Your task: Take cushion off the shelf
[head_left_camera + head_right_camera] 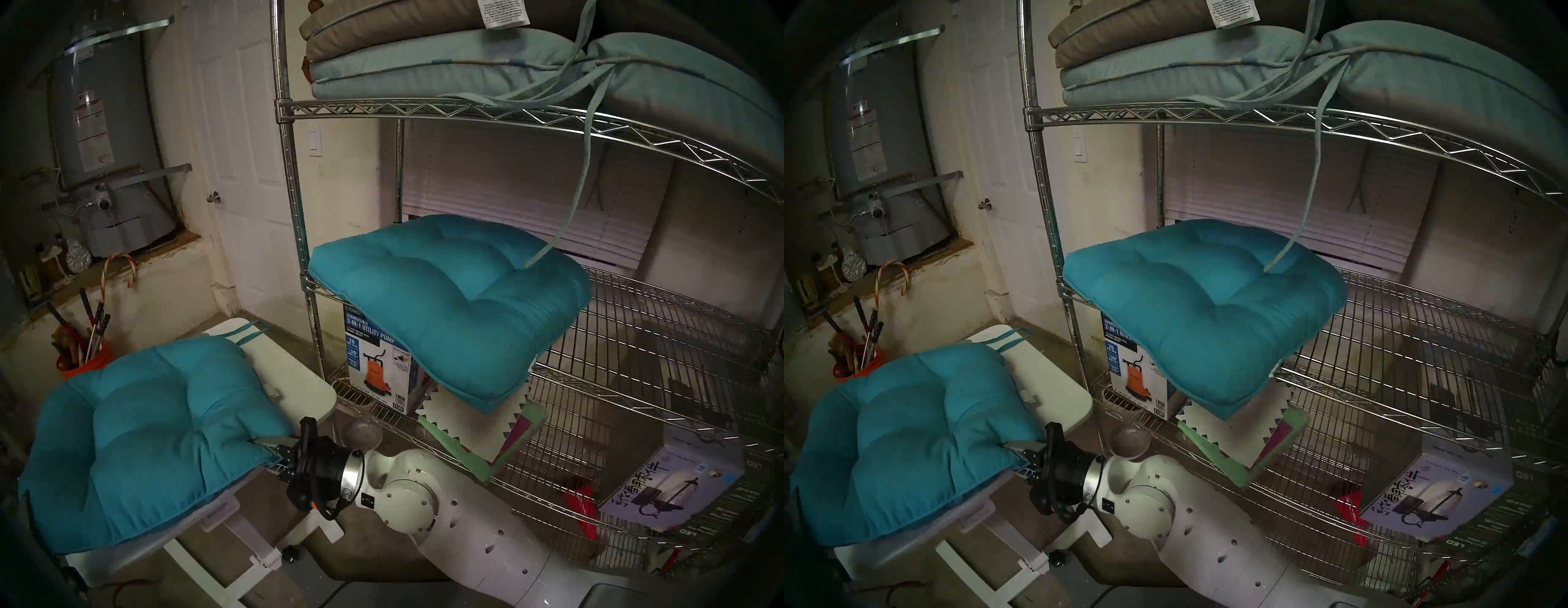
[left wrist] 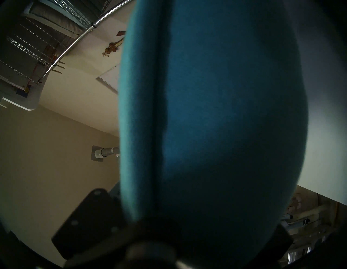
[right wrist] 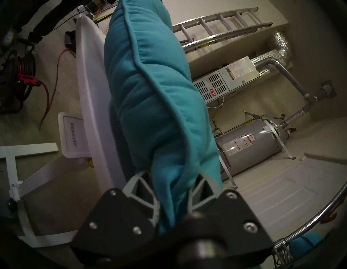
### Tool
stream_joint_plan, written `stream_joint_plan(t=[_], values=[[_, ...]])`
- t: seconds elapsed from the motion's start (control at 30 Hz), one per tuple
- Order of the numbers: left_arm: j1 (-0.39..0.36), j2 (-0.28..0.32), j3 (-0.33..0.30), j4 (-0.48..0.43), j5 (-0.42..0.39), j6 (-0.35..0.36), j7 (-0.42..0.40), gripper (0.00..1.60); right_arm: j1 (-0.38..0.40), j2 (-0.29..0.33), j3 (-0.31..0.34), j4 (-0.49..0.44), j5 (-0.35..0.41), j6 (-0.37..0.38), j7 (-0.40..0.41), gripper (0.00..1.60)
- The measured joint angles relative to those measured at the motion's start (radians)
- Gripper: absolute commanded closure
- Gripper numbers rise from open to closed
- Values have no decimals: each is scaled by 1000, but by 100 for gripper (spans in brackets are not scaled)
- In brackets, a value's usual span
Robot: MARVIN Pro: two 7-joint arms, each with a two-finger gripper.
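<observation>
From the head we see a teal cushion (image 1: 144, 437) lying over our small white table (image 1: 297, 382), our right gripper (image 1: 271, 452) clamped on its edge; another teal cushion (image 1: 449, 297) sits on the chrome wire shelf (image 1: 636, 339) beside a water heater (image 1: 106, 127). Our left wrist shows cushion fabric (image 2: 225, 122) filling the left gripper (image 2: 187, 244), apparently pinched. Our right wrist shows fingers (image 3: 139, 186) squeezing fabric above the concrete floor (image 3: 56, 178).

A gray water heater (image 1: 112, 140) stands strapped against the wall. Right of it is a white panel door (image 1: 246, 170); below it, an orange bucket (image 1: 78, 365) of tools. A utility pump box (image 1: 377, 361) sits farther right, low down.
</observation>
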Motion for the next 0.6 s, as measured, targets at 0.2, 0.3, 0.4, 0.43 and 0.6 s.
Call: stream_joint_plan(t=[0.2, 0.3, 0.4, 0.43, 0.6], values=[[-24, 27, -6, 28, -1, 5, -26, 160, 62, -32, -55, 69, 4, 38, -29, 160], [-36, 41, -9, 41, -1, 6, -37, 160, 89, -48, -78, 101, 8, 60, -46, 160], [-50, 57, -12, 55, -2, 6, -48, 160, 115, -65, -101, 132, 12, 84, -67, 160], [-53, 61, -12, 57, -2, 5, -50, 160, 120, -68, -105, 138, 13, 90, -72, 160], [-72, 81, -14, 75, -3, 3, -61, 160, 150, -94, -131, 186, 19, 122, -109, 160]])
